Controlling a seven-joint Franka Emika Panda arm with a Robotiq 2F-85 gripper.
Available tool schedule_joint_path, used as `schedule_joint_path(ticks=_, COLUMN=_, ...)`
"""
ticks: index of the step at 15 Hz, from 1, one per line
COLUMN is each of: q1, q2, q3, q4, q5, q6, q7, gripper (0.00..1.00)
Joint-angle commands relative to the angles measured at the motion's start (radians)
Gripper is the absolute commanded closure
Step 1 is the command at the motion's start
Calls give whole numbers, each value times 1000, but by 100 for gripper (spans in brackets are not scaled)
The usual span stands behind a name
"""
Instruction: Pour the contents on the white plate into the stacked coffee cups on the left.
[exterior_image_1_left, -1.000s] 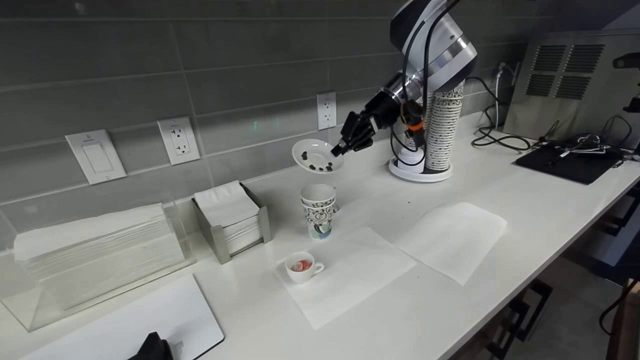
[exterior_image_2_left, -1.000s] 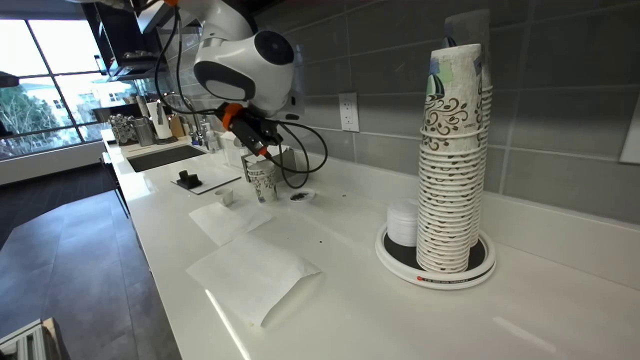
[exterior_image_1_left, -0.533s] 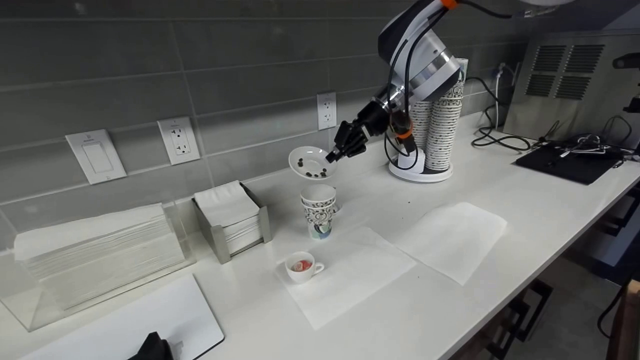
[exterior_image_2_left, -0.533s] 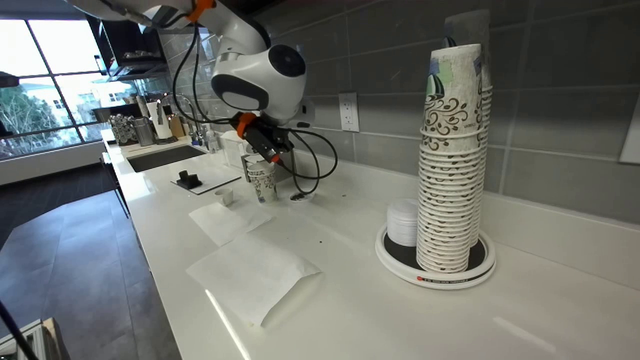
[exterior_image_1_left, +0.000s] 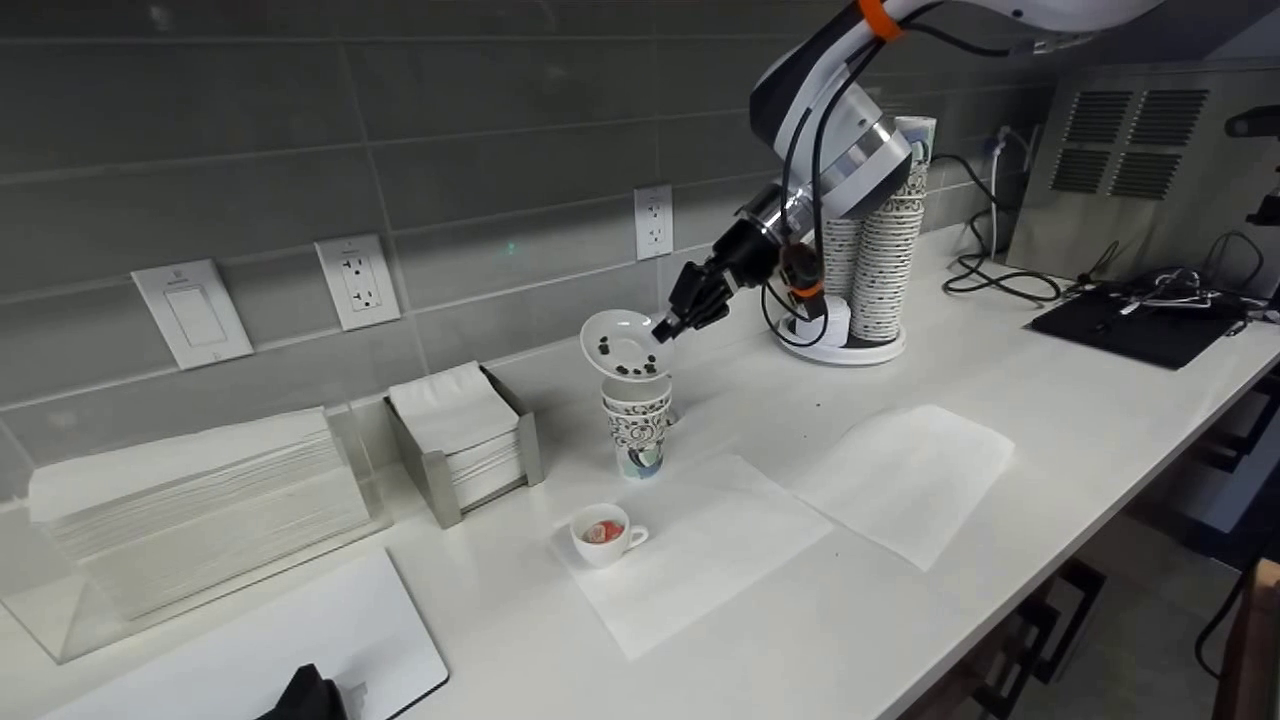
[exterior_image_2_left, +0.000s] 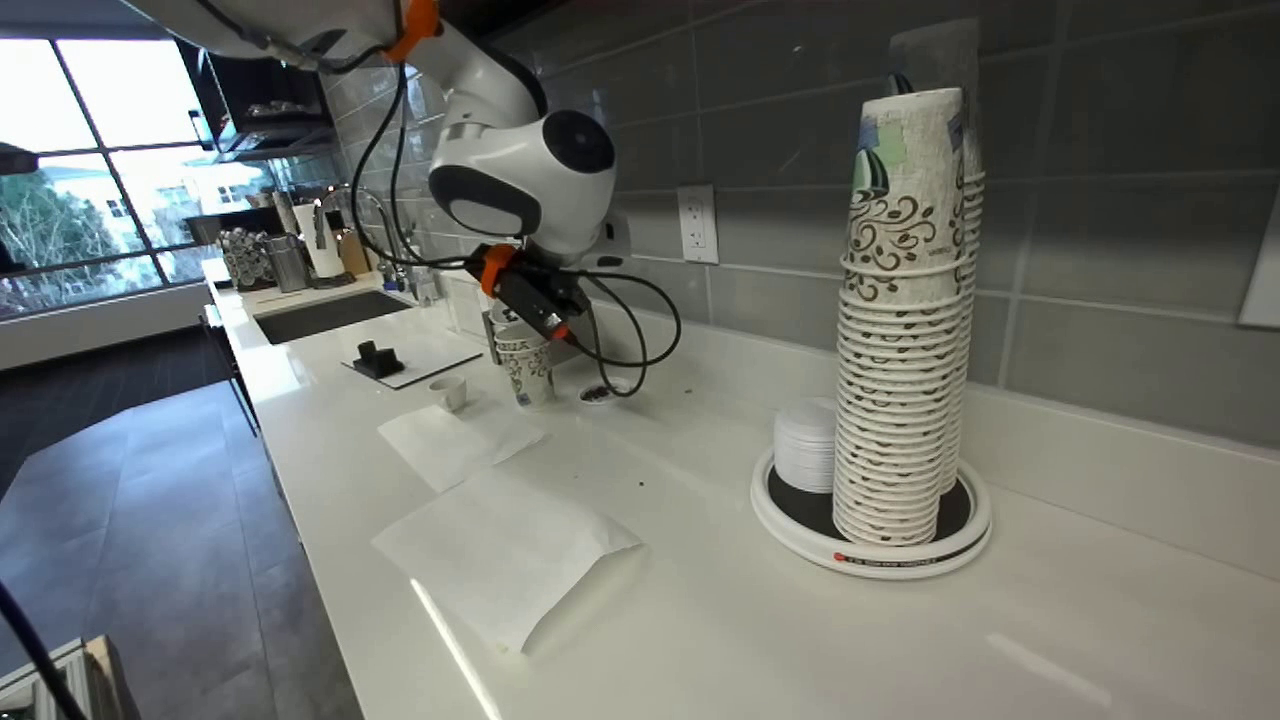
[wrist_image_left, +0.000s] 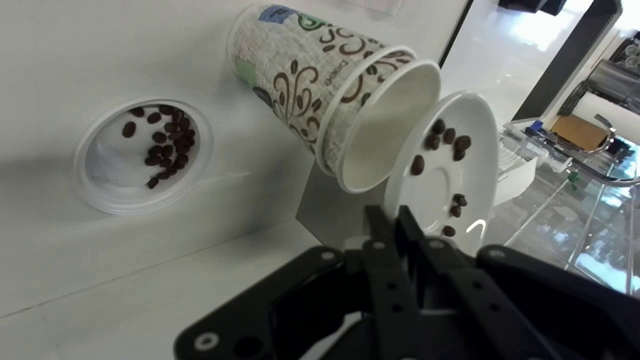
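The white plate (exterior_image_1_left: 622, 347) is tilted, its lower edge just above the mouth of the stacked cups (exterior_image_1_left: 637, 432). I cannot tell whether plate and cups touch. Several dark beans (exterior_image_1_left: 637, 371) lie on the plate, mostly near its lower edge. My gripper (exterior_image_1_left: 664, 329) is shut on the plate's rim. In the wrist view the fingertips (wrist_image_left: 391, 211) pinch the plate (wrist_image_left: 429, 197), whose rim overlaps the cup opening. The stacked cups (wrist_image_left: 300, 82) stand upright on the counter; the visible inner wall of the top cup is bare. They also show in an exterior view (exterior_image_2_left: 526, 372).
A small round white dish (wrist_image_left: 102, 192) with several beans stands beside the stacked cups. A napkin holder (exterior_image_1_left: 440, 490) is close to them. A small white cup (exterior_image_1_left: 603, 550) with something red inside stands on a paper sheet (exterior_image_1_left: 700, 560). Tall cup stacks (exterior_image_2_left: 895, 400) stand on a turntable.
The gripper has lowered the plate and brought it over the stacked cups' mouth. The beans are still on the plate, and the cups have not moved.
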Motion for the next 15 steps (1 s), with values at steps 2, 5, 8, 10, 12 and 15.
schedule_joint_path(ticks=2, q1=-10, q2=-30, q3=15, q4=-35, q5=56, q6=27, q7=-128, gripper=98)
schedule_joint_path(ticks=5, q1=-15, q2=-24, q3=16, q4=-29, q5=106, q6=39, q7=-196, gripper=98)
schedule_joint_path(ticks=8, q1=-11, q2=-18, q3=11, q4=-24, q5=144, q6=38, q7=-243, gripper=98)
schedule_joint_path(ticks=10, q1=-5, q2=-19, q3=10, q4=-29, q5=158, q6=45, q7=-269, gripper=98)
schedule_joint_path(ticks=12, q1=1, q2=-24, q3=10, q4=-42, q5=172, q6=62, q7=-313, gripper=98)
schedule_joint_path(ticks=15, q1=-4, q2=-25, q3=14, q4=-61, q5=221, q6=77, q7=-411, gripper=98)
